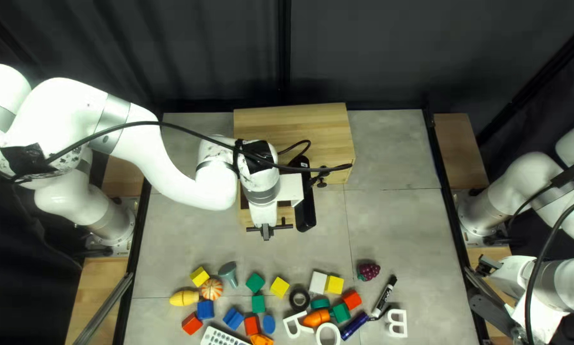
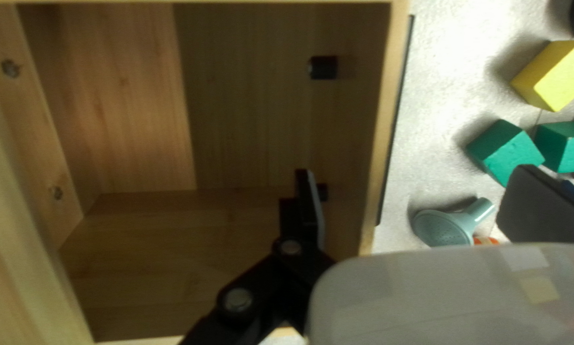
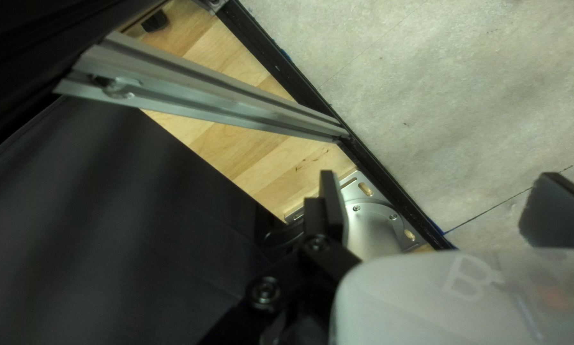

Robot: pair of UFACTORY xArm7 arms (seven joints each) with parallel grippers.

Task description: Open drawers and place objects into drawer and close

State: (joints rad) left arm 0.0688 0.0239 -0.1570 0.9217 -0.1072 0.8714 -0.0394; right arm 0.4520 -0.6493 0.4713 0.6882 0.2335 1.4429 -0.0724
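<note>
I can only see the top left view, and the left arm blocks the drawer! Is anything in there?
Observer: I see nothing lying in the drawer, but the left hand hides part of it.
Operator: Is that hand squeezed shut?
Observer: No, it's open, with its fingers wide apart.
Operator: What about the right hand, is it grabbing something?
Observer: Nope, the right hand is open too, with nothing gripped between its fingers.

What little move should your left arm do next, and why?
I'd probably lift my left gripper straight up: the drawer is already open, I see no toys inside, and the gripper's spread fingers straddle its front wall. Then it could fetch the yellow block.
</note>
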